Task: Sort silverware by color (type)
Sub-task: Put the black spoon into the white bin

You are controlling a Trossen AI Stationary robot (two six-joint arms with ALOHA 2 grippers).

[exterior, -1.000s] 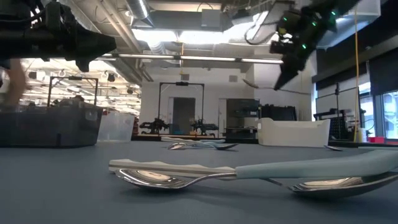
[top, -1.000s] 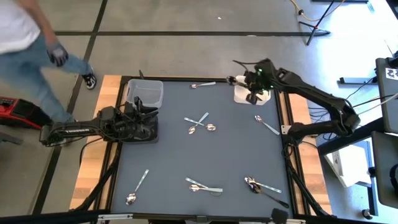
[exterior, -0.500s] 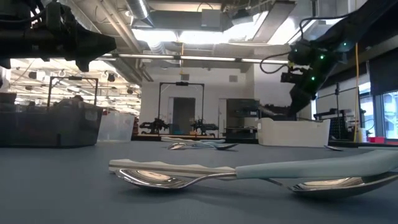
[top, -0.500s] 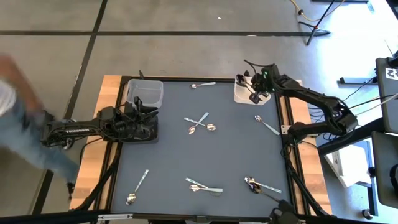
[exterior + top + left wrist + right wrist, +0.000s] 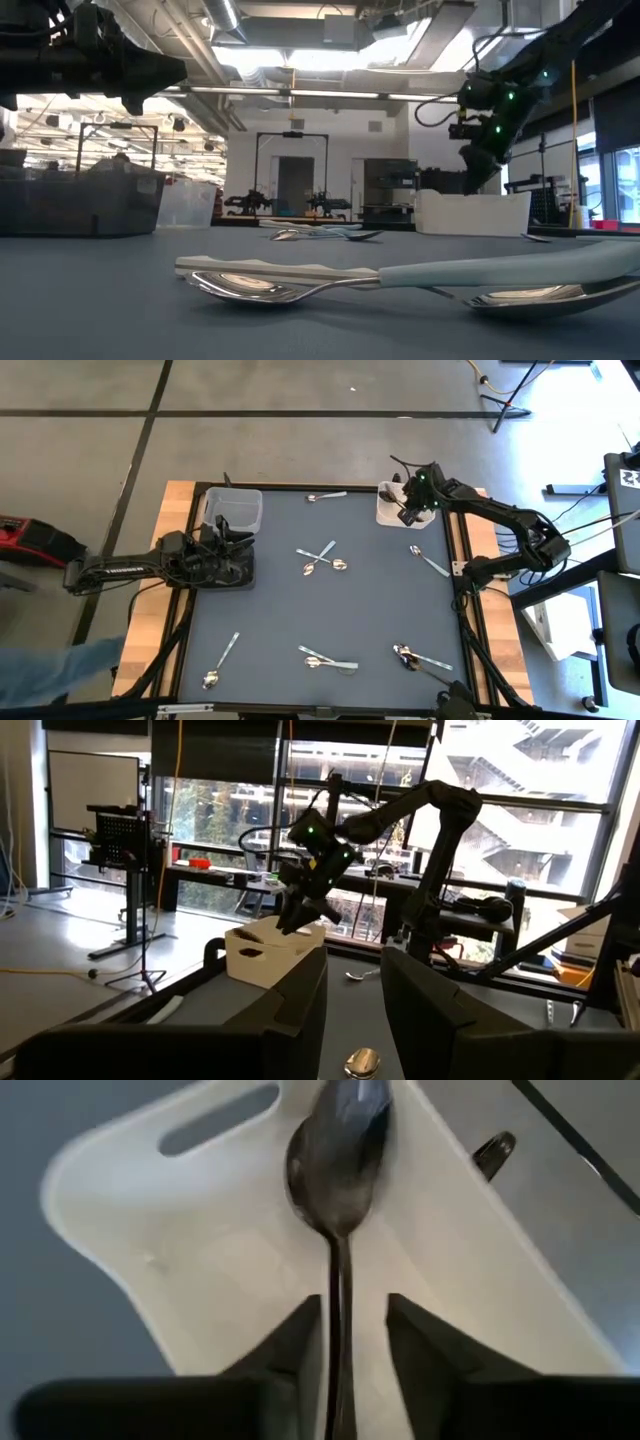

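Right gripper over the white bin at the far right, fingers parted, a spoon loose between them above the bin. Left gripper beside the grey bin at far left, narrowly apart, empty. Other spoons scattered across the table.

Even overhead light leaves soft shadows on the table, ceiling lamps and windows glare behind it, and the spoon and white bin are blurred close up.
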